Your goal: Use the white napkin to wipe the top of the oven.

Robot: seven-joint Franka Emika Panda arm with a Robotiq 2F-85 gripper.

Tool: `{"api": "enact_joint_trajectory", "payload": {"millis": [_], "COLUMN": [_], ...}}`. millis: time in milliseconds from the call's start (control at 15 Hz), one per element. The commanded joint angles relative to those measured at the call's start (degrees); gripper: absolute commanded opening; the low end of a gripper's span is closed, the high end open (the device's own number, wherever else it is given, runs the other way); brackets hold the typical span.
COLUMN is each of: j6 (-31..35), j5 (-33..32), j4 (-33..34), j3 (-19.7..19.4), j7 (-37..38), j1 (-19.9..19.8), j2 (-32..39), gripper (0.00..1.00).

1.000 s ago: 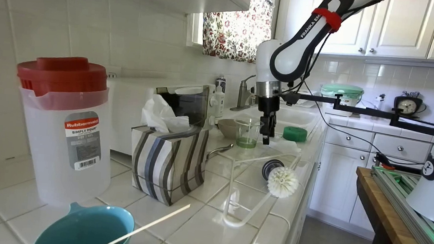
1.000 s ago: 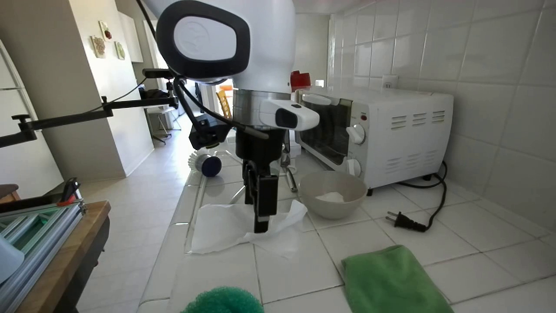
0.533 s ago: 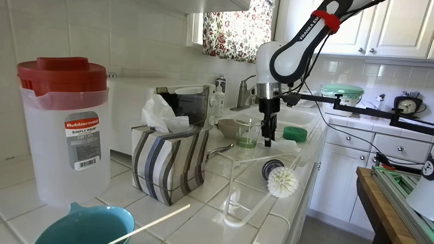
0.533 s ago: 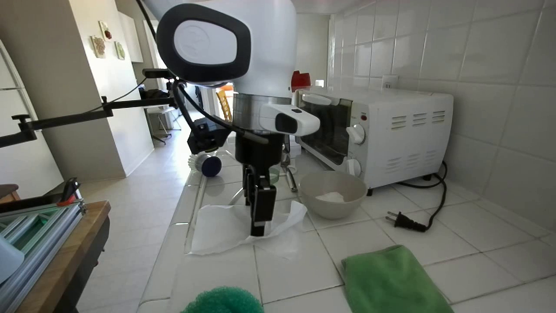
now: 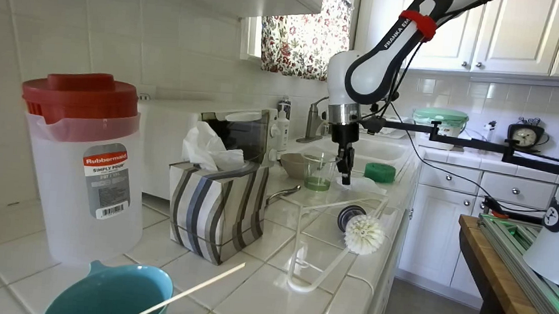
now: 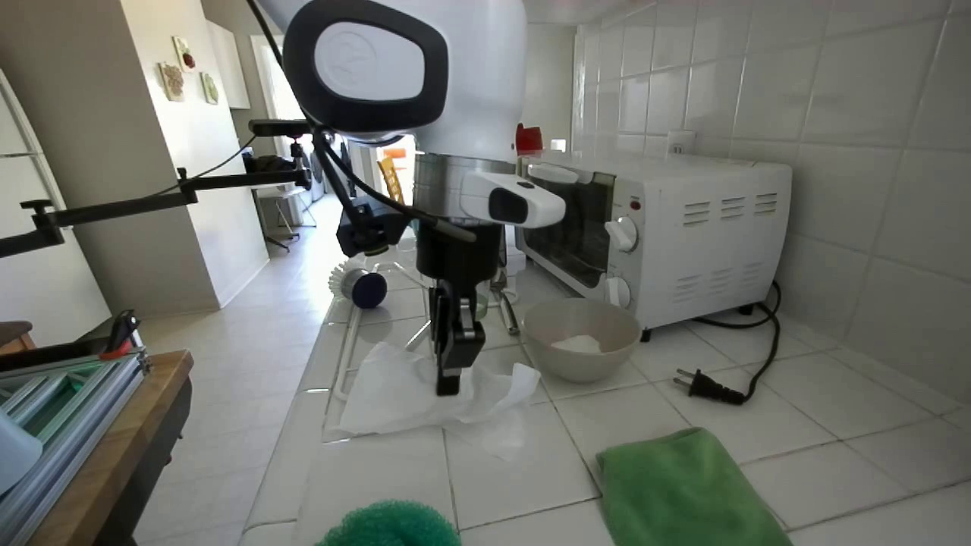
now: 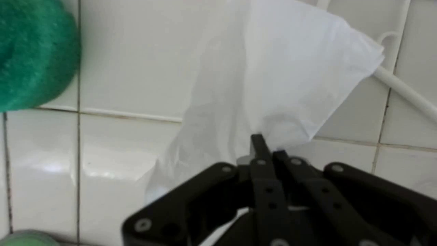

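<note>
The white napkin (image 6: 387, 394) lies thin and rumpled on the tiled counter, its edges partly raised. My gripper (image 6: 449, 385) points down at the napkin's middle, the black fingers drawn together. In the wrist view, folds of the napkin (image 7: 290, 68) run in to the gripper (image 7: 268, 145), which looks shut on it; the pinched bit itself is hidden. In an exterior view the gripper (image 5: 345, 180) stands just beyond the clear cup. The oven (image 6: 705, 227) is a white toaster oven against the wall, its flat top bare in both exterior views.
Beside the napkin stand a beige bowl (image 6: 580, 341) and a clear cup (image 5: 317, 173) with green liquid. A green scrubber (image 6: 391, 523), a green cloth (image 6: 686, 485) and a plug (image 6: 709, 385) lie nearby. A tissue box (image 5: 216, 212), white rack (image 5: 297, 244) and brush (image 5: 364, 232) occupy the counter.
The fingers have come together on the napkin after a slight descent, and the gripper has since risen a little. The napkin has shifted and bunched, its left part lifting.
</note>
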Motion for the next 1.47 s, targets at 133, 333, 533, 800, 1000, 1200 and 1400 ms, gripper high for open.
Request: {"api": "enact_joint_trajectory", "payload": {"millis": [133, 333, 533, 800, 1000, 1200, 1400], "j6": [-2.4, -5.0, -10.0, -15.6, -14.1, -9.6, -2.0], "j5": [-2.6, -5.0, -13.0, -18.0, -21.1, -23.9, -26.7], "j4": [0.9, -0.6, -2.6, -4.1, -4.4, -2.8, -0.8], "j3": [0.0, 0.4, 1.5, 5.1, 6.4, 5.6, 4.8], "j7": [1.7, 1.0, 3.5, 4.2, 6.4, 9.6, 11.2], "j1": [0.8, 1.9, 4.5, 6.3, 5.8, 3.7, 1.1], "j2": [-0.5, -4.4, -11.0, -18.8, -22.9, -24.8, -24.8], "gripper": [0.00, 0.00, 0.00, 0.00, 0.00, 0.00, 0.00]}}
